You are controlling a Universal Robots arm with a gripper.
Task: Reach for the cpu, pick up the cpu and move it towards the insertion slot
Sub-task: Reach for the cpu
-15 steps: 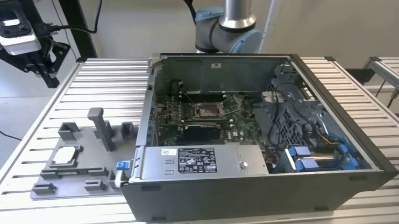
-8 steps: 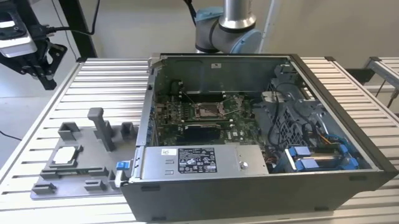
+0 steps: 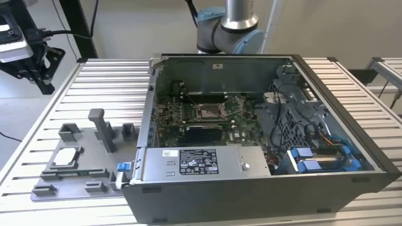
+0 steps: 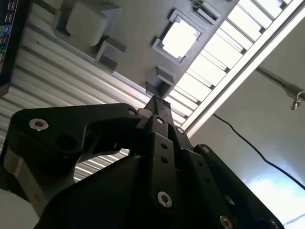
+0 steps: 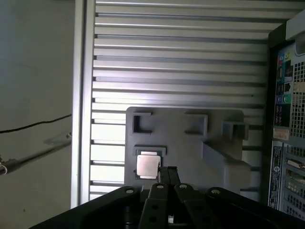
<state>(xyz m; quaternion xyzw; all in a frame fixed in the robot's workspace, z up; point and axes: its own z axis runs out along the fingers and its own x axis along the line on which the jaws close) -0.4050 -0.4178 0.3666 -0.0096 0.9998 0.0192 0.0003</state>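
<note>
Gripper [image 3: 44,84] hangs above the table [image 3: 107,89] at the exterior view's far left, well apart from everything it has to deal with. In both wrist views its 2 black fingertips [image 4: 158,102] [image 5: 167,171] look pressed together with nothing between them, so it is empty.

Cpu [image 3: 66,157] lies flat in a shallow square recess of the grey fixture [image 3: 82,179], which sits on the table just beside the open case [image 3: 251,197], on the exterior view's left of it. In the first wrist view the cpu [image 5: 147,166] shows pale and square in its recess on the fixture [image 5: 190,152], below the fingertips and not touched by them. In the second wrist view the cpu [image 4: 180,38] glares bright. Slot [image 3: 208,110] is inside the case, a silver frame with a dark centre on the green board, well apart from the cpu.

Judging by its look, the cpu is light, thin and stiff, with a smooth metal top that would give the fingers little friction. Its flat face offers nothing to pinch, so the sensible hold is on 2 opposite edges, square and centred so it does not tip. The recess rim sits close around it, which likely leaves little room for the fingers. Its underside is probably delicate, so a firm but gentle squeeze suits it better than a hard one.
</note>
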